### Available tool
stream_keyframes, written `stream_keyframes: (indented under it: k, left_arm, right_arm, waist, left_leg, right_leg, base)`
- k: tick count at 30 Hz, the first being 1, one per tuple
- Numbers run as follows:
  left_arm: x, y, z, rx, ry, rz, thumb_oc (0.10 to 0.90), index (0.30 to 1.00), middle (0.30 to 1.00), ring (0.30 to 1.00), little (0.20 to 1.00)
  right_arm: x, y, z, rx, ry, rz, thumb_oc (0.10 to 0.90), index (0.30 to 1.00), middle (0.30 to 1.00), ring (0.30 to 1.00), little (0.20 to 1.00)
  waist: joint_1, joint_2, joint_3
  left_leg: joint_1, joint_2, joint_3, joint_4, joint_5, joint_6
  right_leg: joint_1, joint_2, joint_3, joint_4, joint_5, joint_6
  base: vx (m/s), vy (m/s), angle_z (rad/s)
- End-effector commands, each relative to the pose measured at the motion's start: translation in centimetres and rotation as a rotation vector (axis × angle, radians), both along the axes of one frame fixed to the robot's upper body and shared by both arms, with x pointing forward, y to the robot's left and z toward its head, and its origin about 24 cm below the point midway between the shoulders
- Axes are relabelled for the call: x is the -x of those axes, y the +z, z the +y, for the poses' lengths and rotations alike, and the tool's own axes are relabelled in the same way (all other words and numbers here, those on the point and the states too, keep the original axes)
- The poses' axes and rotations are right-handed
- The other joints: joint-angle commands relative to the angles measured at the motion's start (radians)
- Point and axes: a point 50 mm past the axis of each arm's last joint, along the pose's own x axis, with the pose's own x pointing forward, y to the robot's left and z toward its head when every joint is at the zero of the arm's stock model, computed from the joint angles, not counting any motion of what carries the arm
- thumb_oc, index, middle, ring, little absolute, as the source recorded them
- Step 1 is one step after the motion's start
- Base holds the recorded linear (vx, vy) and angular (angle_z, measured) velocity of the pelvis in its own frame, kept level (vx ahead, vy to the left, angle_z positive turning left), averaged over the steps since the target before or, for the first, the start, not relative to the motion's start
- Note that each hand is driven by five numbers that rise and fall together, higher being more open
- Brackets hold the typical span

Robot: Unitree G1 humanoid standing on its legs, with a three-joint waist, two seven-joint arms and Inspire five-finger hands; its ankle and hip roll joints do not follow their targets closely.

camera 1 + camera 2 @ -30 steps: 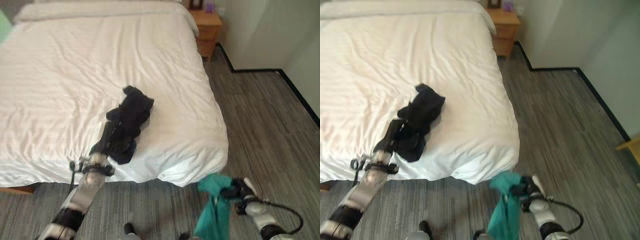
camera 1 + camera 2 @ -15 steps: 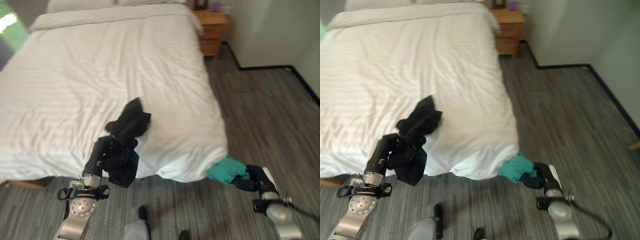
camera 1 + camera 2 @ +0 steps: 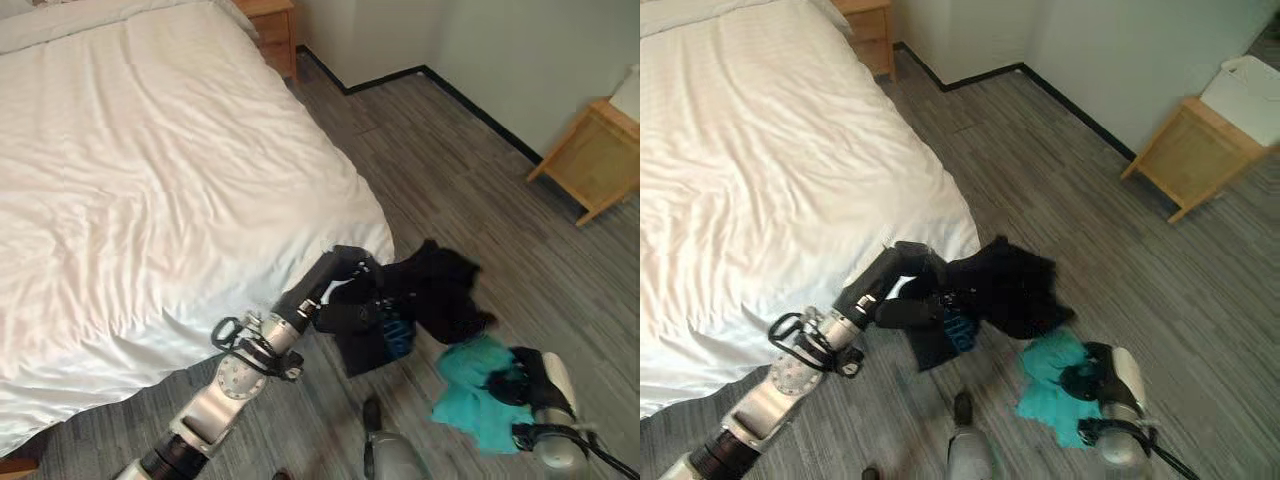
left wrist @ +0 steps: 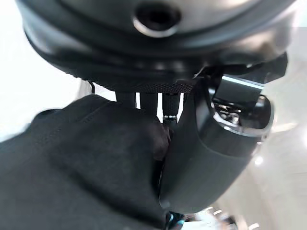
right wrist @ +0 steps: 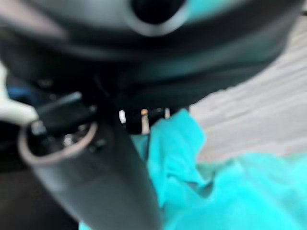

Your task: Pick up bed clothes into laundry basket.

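Clutching black clothes (image 3: pixel 430 295) in the left hand (image 3: pixel 352 300) and a teal garment (image 3: pixel 475 385) in the right hand (image 3: pixel 520 380), both off the bed (image 3: pixel 150 180), basket drop pending.

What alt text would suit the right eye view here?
The robot's left hand holds a crumpled black garment off the white bed, above grey wood-look flooring. The right hand grips a teal cloth lower down.
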Motion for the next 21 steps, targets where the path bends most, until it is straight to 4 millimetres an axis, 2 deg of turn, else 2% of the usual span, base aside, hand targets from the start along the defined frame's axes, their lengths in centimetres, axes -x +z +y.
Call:
stream_keyframes:
  k: [1,3,4,5,7,8,9,10,11,12,15,16,17,18,19,20,21]
  left_arm:
    - [-0.5,5.1,0.6,0.114,0.102,-0.296,0.4,0.3,0.3,0.3,0.3]
    - [-1.0,4.9,1.1,0.073,0.167,-0.305,0.4,0.3,0.3,0.3,0.3]
    - [-1.0,4.9,1.1,0.073,0.168,-0.306,0.4,0.3,0.3,0.3,0.3]
    - [-1.4,4.6,2.1,0.019,0.238,-0.314,0.4,0.3,0.3,0.3,0.3]
    - [-1.7,4.2,3.2,-0.024,0.304,-0.315,0.4,0.3,0.3,0.3,0.3]
    - [-1.8,4.3,3.9,-0.046,0.346,-0.327,0.4,0.3,0.3,0.3,0.3]
    - [-1.8,4.3,3.9,-0.046,0.349,-0.328,0.4,0.3,0.3,0.3,0.3]
    - [-2.1,4.4,4.9,-0.066,0.399,-0.336,0.4,0.3,0.3,0.3,0.3]
    - [-2.1,4.4,5.0,-0.065,0.405,-0.337,0.4,0.3,0.3,0.3,0.3]
    - [-2.0,4.5,6.0,-0.095,0.446,-0.353,0.4,0.3,0.3,0.3,0.3]
    - [-2.1,4.5,6.8,-0.102,0.494,-0.357,0.4,0.3,0.3,0.3,0.3]
    - [-2.2,4.5,7.4,-0.115,0.528,-0.372,0.4,0.3,0.3,0.3,0.3]
    - [-2.2,4.6,7.7,-0.124,0.55,-0.383,0.4,0.3,0.3,0.3,0.3]
    - [-2.2,4.6,7.8,-0.124,0.555,-0.385,0.4,0.3,0.3,0.3,0.3]
    - [-2.4,4.8,8.3,-0.12,0.6,-0.4,0.4,0.3,0.3,0.3,0.3]
    - [-2.6,4.5,8.7,-0.122,0.628,-0.392,0.4,0.3,0.3,0.3,0.3]
    - [-2.6,4.2,8.9,-0.117,0.649,-0.38,0.4,0.3,0.3,0.3,0.3]
  right_arm:
    - [-3.7,7.3,-0.8,0.144,0.056,-0.35,0.4,0.3,0.3,0.3,0.3]
    - [-4.4,8.3,-0.1,0.143,0.102,-0.387,0.4,0.3,0.3,0.3,0.3]
    - [-4.4,8.3,-0.1,0.143,0.102,-0.388,0.4,0.3,0.3,0.3,0.3]
    - [-5.2,9.8,0.6,0.154,0.161,-0.438,0.4,0.3,0.3,0.3,0.3]
    - [-6.0,11.3,1.2,0.177,0.213,-0.486,0.4,0.3,0.3,0.3,0.3]
    - [-6.6,12.3,1.7,0.197,0.246,-0.517,0.4,0.3,0.3,0.3,0.3]
    - [-6.7,12.3,1.7,0.197,0.248,-0.518,0.4,0.3,0.3,0.3,0.3]
    - [-7.4,13.6,2.4,0.213,0.295,-0.561,0.4,0.3,0.3,0.3,0.3]
    - [-7.4,13.7,2.5,0.214,0.299,-0.561,0.4,0.3,0.3,0.3,0.3]
    - [-7.7,15.1,3.4,0.243,0.352,-0.605,0.4,0.3,0.3,0.3,0.3]
    - [-7.5,15.8,4.0,0.237,0.395,-0.628,0.4,0.3,0.3,0.3,0.3]
    - [-7.4,16.6,4.7,0.238,0.448,-0.652,0.4,0.3,0.3,0.3,0.3]
    - [-7.4,17.1,5.2,0.234,0.486,-0.667,0.4,0.3,0.3,0.3,0.3]
    - [-7.4,17.1,5.3,0.233,0.491,-0.667,0.4,0.3,0.3,0.3,0.3]
    - [-7.4,17.8,6.3,0.235,0.559,-0.686,0.4,0.3,0.3,0.3,0.3]
    - [-7.4,17.9,6.5,0.234,0.584,-0.684,0.4,0.3,0.3,0.3,0.3]
    - [-7.4,17.9,6.7,0.231,0.598,-0.675,0.4,0.3,0.3,0.3,0.3]
  waist:
    - [0.032,-0.034,-0.078]
    - [0.053,-0.038,-0.09]
    - [0.055,-0.04,-0.09]
    - [0.083,-0.046,-0.106]
    - [0.108,-0.053,-0.124]
    - [0.124,-0.056,-0.134]
    - [0.125,-0.056,-0.132]
    - [0.149,-0.049,-0.15]
    - [0.148,-0.048,-0.15]
    - [0.151,-0.039,-0.155]
    - [0.13,-0.032,-0.164]
    - [0.112,-0.017,-0.171]
    - [0.108,-0.007,-0.17]
    - [0.11,-0.003,-0.168]
    - [0.115,0.011,-0.15]
    - [0.123,0.009,-0.143]
    - [0.134,0.003,-0.136]
  left_leg:
    - [-0.05,0.028,0.003,-0.021,0.051,-0.004]
    - [-0.063,0.04,0.055,-0.018,0.066,0.002]
    - [-0.065,0.039,0.059,-0.02,0.073,0.002]
    - [-0.087,0.054,0.117,-0.016,0.094,0.004]
    - [-0.101,0.068,0.184,-0.013,0.12,-0.003]
    - [-0.103,0.082,0.23,-0.011,0.136,-0.01]
    - [-0.1,0.082,0.235,-0.012,0.136,-0.01]
    - [-0.093,0.103,0.275,-0.013,0.148,-0.025]
    - [-0.09,0.104,0.28,-0.013,0.148,-0.029]
    - [-0.062,0.136,0.315,-0.012,0.163,-0.055]
    - [-0.045,0.177,0.349,0.01,0.178,-0.077]
    - [-0.024,0.232,0.385,0.051,0.206,-0.108]
    - [-0.024,0.262,0.386,0.091,0.238,-0.128]
    - [-0.023,0.273,0.389,0.099,0.241,-0.137]
    - [-0.048,0.347,0.376,0.239,0.323,-0.156]
    - [-0.06,0.352,0.322,0.292,0.352,-0.155]
    - [-0.084,0.337,0.252,0.335,0.34,-0.142]
  right_leg:
    - [0.123,-0.026,0.022,0.01,-0.004,0.086]
    - [0.157,-0.02,0.008,0.043,-0.036,0.082]
    - [0.154,-0.02,0.01,0.041,-0.031,0.079]
    - [0.203,-0.031,-0.033,0.057,-0.051,0.078]
    - [0.241,-0.049,-0.094,0.047,-0.044,0.079]
    - [0.256,-0.066,-0.146,0.039,-0.025,0.081]
    - [0.257,-0.065,-0.143,0.037,-0.023,0.081]
    - [0.278,-0.088,-0.207,0.011,-0.021,0.089]
    - [0.282,-0.086,-0.207,0.002,-0.018,0.09]
    - [0.287,-0.077,-0.236,-0.054,-0.02,0.081]
    - [0.291,-0.058,-0.218,-0.113,-0.028,0.072]
    - [0.294,-0.036,-0.198,-0.166,-0.033,0.061]
    - [0.301,-0.012,-0.173,-0.194,-0.041,0.052]
    - [0.303,-0.002,-0.168,-0.2,-0.042,0.046]
    - [0.307,0.048,-0.133,-0.212,-0.069,0.007]
    - [0.314,0.063,-0.105,-0.215,-0.083,-0.009]
    - [0.325,0.075,-0.078,-0.216,-0.096,-0.026]
  base:
    - [-0.38,0.02,-0.37]
    - [-0.2,-0.023,-0.44]
    - [-0.26,-0.053,-0.8]
    - [-0.29,-0.093,-0.99]
    - [-0.28,-0.108,-1.83]
    - [-0.12,-0.061,-2.32]
    - [-0.13,-0.137,-1.87]
    - [-0.06,-0.093,-0.68]
    - [-0.07,-0.245,-1.17]
    - [-0.01,-0.21,-1.42]
    - [0.01,-0.195,-0.94]
    - [0.08,-0.274,-0.82]
    - [0.05,-0.224,-0.94]
    - [0.11,-0.24,-0.94]
    - [0.11,-0.243,-0.8]
    - [0.14,-0.298,-0.91]
    - [0.11,-0.249,-1.6]
